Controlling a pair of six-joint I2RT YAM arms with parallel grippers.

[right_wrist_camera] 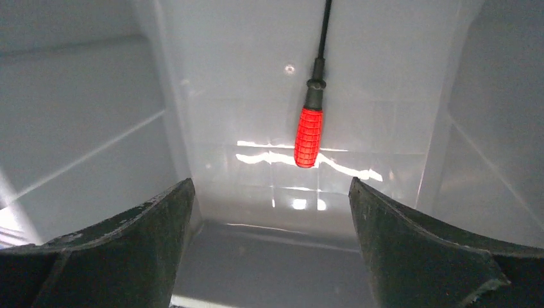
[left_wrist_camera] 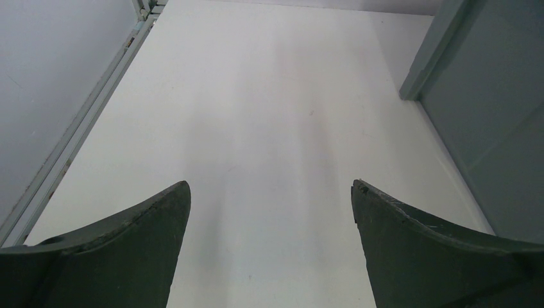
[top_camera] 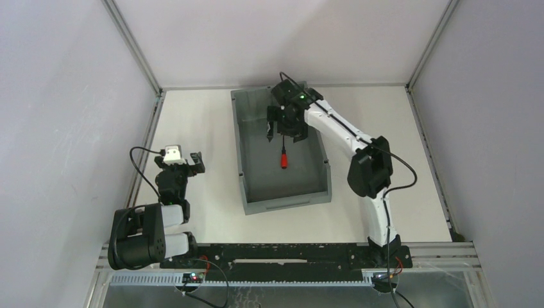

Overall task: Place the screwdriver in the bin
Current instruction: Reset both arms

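The screwdriver [top_camera: 283, 158], with its red handle and thin black shaft, lies on the floor of the grey bin [top_camera: 253, 187] in the middle of the table. In the right wrist view the screwdriver [right_wrist_camera: 309, 131] lies flat ahead of the fingers, apart from them, inside the bin [right_wrist_camera: 83, 135]. My right gripper [top_camera: 283, 130] hangs open and empty above the bin's far half; in its wrist view it [right_wrist_camera: 269, 192] holds nothing. My left gripper [top_camera: 187, 161] is open and empty over bare table left of the bin, and its wrist view [left_wrist_camera: 271, 192] shows nothing between the fingers.
The bin's outer wall [left_wrist_camera: 487, 96] stands at the right of the left wrist view. A metal frame rail [top_camera: 146, 138] runs along the table's left edge. Grey enclosure walls stand at the back and both sides.
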